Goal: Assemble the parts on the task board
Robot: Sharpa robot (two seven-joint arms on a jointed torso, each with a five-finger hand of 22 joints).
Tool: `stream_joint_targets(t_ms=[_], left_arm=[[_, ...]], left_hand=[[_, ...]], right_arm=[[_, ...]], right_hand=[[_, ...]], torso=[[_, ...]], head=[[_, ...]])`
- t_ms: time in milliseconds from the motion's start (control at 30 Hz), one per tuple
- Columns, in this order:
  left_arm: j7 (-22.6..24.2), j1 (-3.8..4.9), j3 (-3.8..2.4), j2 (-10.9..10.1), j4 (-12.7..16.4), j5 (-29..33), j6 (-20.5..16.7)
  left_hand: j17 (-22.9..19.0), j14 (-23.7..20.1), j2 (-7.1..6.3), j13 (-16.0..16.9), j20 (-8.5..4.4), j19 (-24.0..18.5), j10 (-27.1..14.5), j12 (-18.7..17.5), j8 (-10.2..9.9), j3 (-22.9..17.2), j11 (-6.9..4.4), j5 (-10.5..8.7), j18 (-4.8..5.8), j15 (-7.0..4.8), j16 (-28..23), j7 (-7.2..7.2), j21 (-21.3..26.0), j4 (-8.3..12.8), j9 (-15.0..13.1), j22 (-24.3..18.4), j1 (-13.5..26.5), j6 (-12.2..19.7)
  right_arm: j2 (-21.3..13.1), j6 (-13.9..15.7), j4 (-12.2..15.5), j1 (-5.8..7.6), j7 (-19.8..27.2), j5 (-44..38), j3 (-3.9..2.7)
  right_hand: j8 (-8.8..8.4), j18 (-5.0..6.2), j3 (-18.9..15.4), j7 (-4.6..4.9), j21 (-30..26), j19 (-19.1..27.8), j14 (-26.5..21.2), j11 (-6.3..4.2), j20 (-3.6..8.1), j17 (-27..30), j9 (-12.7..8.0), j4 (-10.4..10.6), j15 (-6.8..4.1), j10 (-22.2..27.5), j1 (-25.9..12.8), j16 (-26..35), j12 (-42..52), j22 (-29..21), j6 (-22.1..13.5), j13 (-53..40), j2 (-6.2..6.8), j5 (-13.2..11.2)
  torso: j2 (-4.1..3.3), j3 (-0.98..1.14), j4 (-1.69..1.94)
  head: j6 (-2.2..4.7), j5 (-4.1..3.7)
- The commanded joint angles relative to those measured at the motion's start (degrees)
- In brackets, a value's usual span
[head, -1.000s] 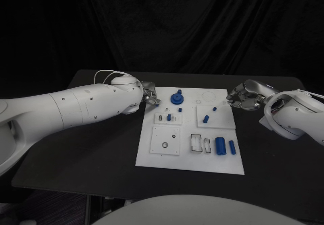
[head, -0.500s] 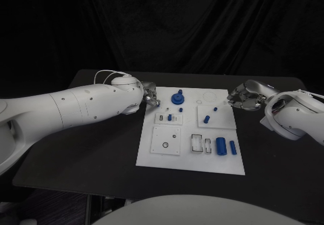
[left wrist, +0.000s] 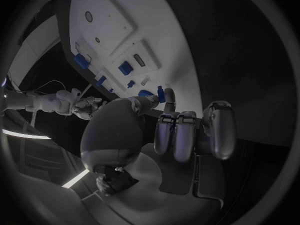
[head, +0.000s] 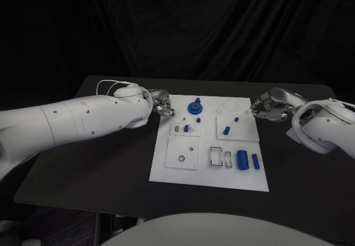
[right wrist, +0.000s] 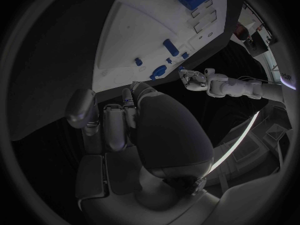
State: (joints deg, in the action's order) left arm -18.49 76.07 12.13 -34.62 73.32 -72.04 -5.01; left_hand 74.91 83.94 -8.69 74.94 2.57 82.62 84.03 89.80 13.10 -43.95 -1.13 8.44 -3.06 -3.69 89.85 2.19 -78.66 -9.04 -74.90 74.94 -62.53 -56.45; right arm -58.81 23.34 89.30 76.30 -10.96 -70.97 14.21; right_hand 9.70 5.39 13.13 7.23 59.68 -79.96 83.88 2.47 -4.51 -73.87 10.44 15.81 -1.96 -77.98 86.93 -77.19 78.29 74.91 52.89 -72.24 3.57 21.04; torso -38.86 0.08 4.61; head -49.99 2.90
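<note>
A black tabletop (head: pixel 89 169) fills the middle of the head view, its far edge running across the upper part of the frame against a dark curtain. A white task board (head: pixel 211 179) lies flat on it, slightly right of centre, its long side running from the upper middle toward the lower middle of the frame. Bare black surface shows on both sides of the board, wider at the left than at the right.

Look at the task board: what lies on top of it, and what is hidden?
On the task board lie small white plates, a blue gear-like part, a blue cylinder and smaller blue parts. What is beneath the board is covered.
</note>
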Motion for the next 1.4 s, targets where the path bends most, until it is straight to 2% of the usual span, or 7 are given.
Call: stream_joint_targets(t_ms=[33, 267, 600, 933, 1033, 1133, 1400], left_arm=[[1.57, -0.08, -0.04, -1.18, 2.15, 2.36, -2.63], [1.58, -0.08, -0.04, -4.31, 6.42, 7.53, -2.75], [1.5, -0.28, -0.03, -5.78, 9.14, 8.83, -2.4], [0.91, -1.96, -0.03, -5.67, 9.87, 8.97, -3.13], [0.94, -2.5, -0.03, -5.46, 9.78, 8.98, -3.87], [0.85, -3.2, -0.04, -5.37, 9.72, 8.98, -4.5], [0.97, -4.56, -0.04, -5.22, 9.59, 8.64, -5.86]], left_hand=[[15.09, 6.06, 0.09, 15.06, 0.02, -0.26, 5.97, 0.2, 0.36, -0.55, -0.34, -0.74, 0.1, -0.23, 0.15, -0.04, 0.4, 0.16, -1.22, 11.15, 0.69, -0.31], [15.09, 6.06, 0.21, 15.06, 0.09, -0.28, 5.97, 0.2, 0.34, -0.54, -0.21, -2.79, 0.1, -0.12, 0.15, 0.09, 0.41, -0.22, -1.19, 11.16, 1.82, -0.41], [15.09, 6.06, 0.51, 15.06, 0.15, -0.39, 5.97, 0.2, 0.51, 0.46, -0.13, -2.7, 0.07, -0.07, 0.15, 0.19, 0.56, -0.57, -1.26, 11.11, 2.65, -0.68], [15.09, 6.06, 1.52, 15.06, 0.22, -0.38, 5.97, 0.2, 0.57, 2.72, -0.06, -0.89, 0.09, 0.0, 0.15, 0.23, 0.51, -0.41, -1.31, 11.14, 2.88, -0.51], [15.09, 6.06, 2.21, 15.06, 0.28, -0.55, 5.97, 0.2, 0.65, 5.29, 0.01, 1.63, 0.03, 0.07, 0.15, 0.28, 0.73, -0.53, -1.32, 11.06, 2.87, -0.34], [15.09, 6.06, 2.48, 15.06, 0.29, -0.58, 5.97, 0.2, 0.56, 6.03, 0.02, 2.3, 0.02, 0.08, 0.15, 0.3, 0.77, -0.51, -1.25, 11.05, 2.68, -0.22], [15.09, 6.06, 3.13, 15.06, 0.35, -0.62, 5.97, 0.2, 0.28, 7.98, 0.14, 2.57, 0.01, 0.17, 0.15, 0.46, 0.81, -1.27, -1.07, 11.03, 2.96, -0.1]], right_arm=[[-0.15, -0.22, 0.17, -0.14, -0.51, 0.07, -0.03], [-0.45, -0.1, 0.27, -0.14, -0.47, 0.27, -0.03], [-0.51, 0.03, 0.32, -0.19, -0.36, 0.65, -0.03], [-0.54, 0.19, 0.33, -0.22, -0.33, 0.78, -0.03], [-0.6, 0.2, 0.33, -0.23, -0.31, 0.85, -0.03], [-0.61, 0.22, 0.32, -0.23, -0.31, 0.89, -0.03], [-0.52, 0.34, 0.25, -0.27, -0.21, 0.93, -0.03]], right_hand=[[-0.28, 0.68, 0.1, 0.04, -0.35, 0.51, 0.88, -0.1, 0.09, 0.08, -0.03, 0.13, 0.25, 0.44, -0.49, 0.3, -0.26, 6.64, 0.45, 1.47, -0.11, 0.32], [-0.3, 0.69, 0.12, 0.05, -0.44, 0.53, 0.86, -0.1, 0.09, 0.15, -0.04, 0.13, 0.25, 0.49, -0.51, 0.36, -0.3, 6.62, 0.43, 1.53, -0.08, 0.35], [-0.33, 0.7, 0.12, 0.05, -0.49, 0.54, 0.85, -0.1, 0.09, 0.16, -0.05, 0.12, 0.25, 0.51, -0.52, 0.37, -0.33, 6.61, 0.39, 1.56, -0.05, 0.36], [-0.44, 0.71, 0.14, 0.09, -0.56, 0.55, 0.83, -0.08, 0.09, 0.22, -0.09, 0.11, 0.26, 0.53, -0.55, 0.43, -0.34, 6.59, 0.24, 1.57, 0.04, 0.4], [-0.5, 0.71, 0.15, 0.11, -0.6, 0.55, 0.81, -0.07, 0.09, 0.27, -0.11, 0.11, 0.26, 0.52, -0.57, 0.48, -0.33, 6.59, 0.15, 1.56, 0.08, 0.42], [-0.5, 0.71, 0.15, 0.11, -0.6, 0.55, 0.81, -0.07, 0.09, 0.27, -0.11, 0.11, 0.26, 0.52, -0.57, 0.48, -0.33, 6.59, 0.15, 1.56, 0.08, 0.42], [-0.78, 0.7, 0.22, 0.22, -0.68, 0.54, 0.79, 0.01, 0.08, 0.32, -0.21, 0.12, 0.31, 0.55, -0.65, 0.52, -0.36, 6.58, -0.29, 1.61, 0.2, 0.46]], torso=[[-0.04, -0.05, 0.03], [0.02, -0.05, 0.11], [0.14, -0.02, 0.07], [0.21, 0.02, 0.0], [0.2, 0.06, -0.04], [0.19, 0.07, -0.06], [0.03, -0.02, -0.21]], head=[[-0.01, 0.11], [-0.01, 0.73], [-0.01, 0.48], [-0.01, 0.4], [-0.01, 0.35], [-0.01, 0.47], [-0.01, 0.63]])
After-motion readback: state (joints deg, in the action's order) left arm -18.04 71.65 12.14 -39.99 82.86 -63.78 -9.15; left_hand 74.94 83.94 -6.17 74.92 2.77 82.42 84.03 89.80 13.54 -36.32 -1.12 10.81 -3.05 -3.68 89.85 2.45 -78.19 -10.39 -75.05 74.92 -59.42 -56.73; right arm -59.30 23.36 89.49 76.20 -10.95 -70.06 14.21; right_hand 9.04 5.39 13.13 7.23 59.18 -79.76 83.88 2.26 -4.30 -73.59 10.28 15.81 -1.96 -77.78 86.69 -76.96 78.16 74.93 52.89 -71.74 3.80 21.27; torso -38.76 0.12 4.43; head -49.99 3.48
